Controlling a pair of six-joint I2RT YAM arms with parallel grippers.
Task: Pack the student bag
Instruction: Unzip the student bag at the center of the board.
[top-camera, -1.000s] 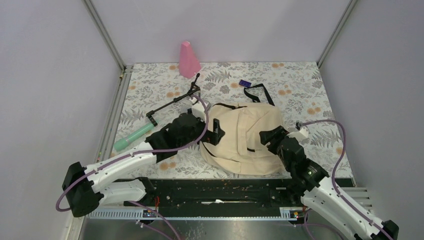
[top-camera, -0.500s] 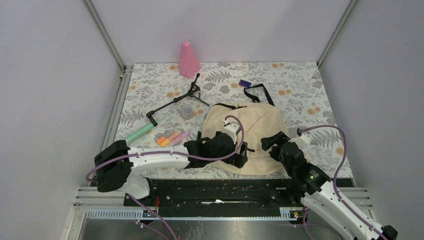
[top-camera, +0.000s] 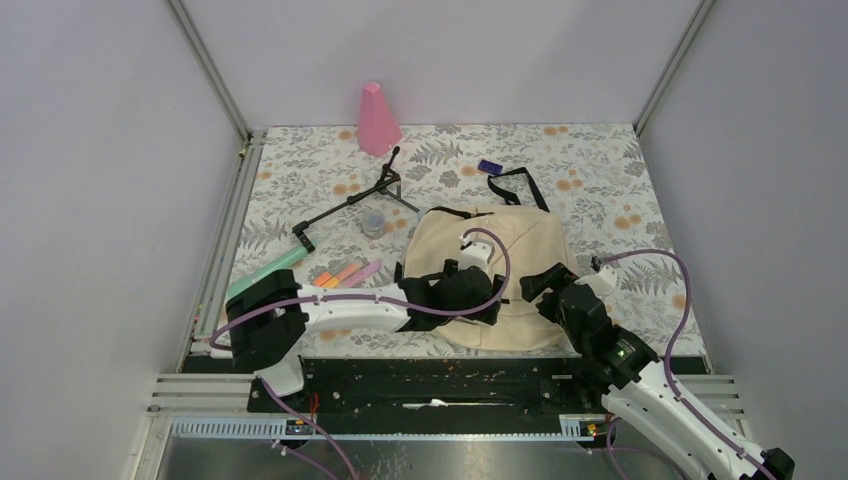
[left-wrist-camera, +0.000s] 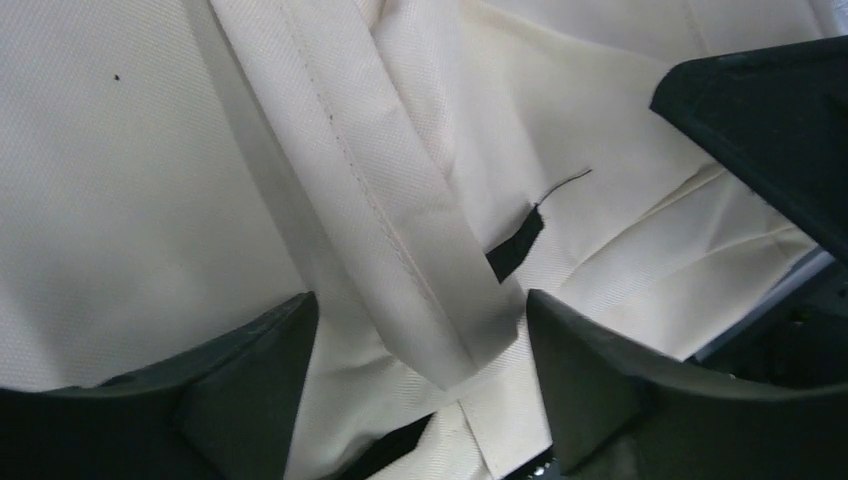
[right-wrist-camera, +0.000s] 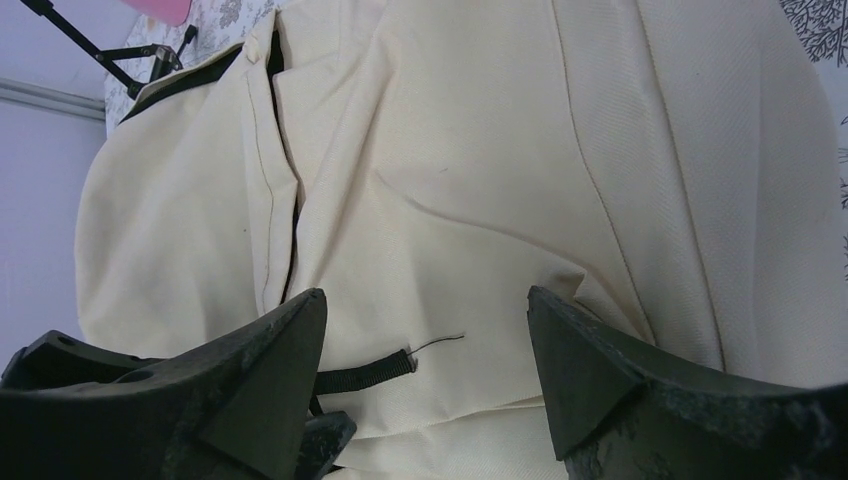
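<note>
The student bag (top-camera: 520, 240) lies slumped in the near middle of the surface (top-camera: 600, 180), closed as far as these views show, so the step in hand looks to be getting it open before anything goes in. The left claw (left-wrist-camera: 415, 330) hovers low over its near edge, jaws spread wide either side of a cream fabric band (left-wrist-camera: 400, 250) and pinching nothing. The right claw (right-wrist-camera: 420, 310) is released too, above the bag's near right flank. To do this well, one claw should pin or lift the loose cloth while the other closes squarely on the small black webbing tab (right-wrist-camera: 365, 378) (a stray thread trails from it), since soft fabric bunches and slips. The claws are near each other and must keep out of each other's way. Pale walls (top-camera: 100, 150) stand around. On the flowered surface, left of and behind the bag, sit a pink cone (top-camera: 377, 120), a black folding stand (top-camera: 350, 205), a mint tube (top-camera: 280, 265), some markers (top-camera: 345, 275), a grey pot (top-camera: 374, 222) and a tiny purple thing (top-camera: 489, 167)
</note>
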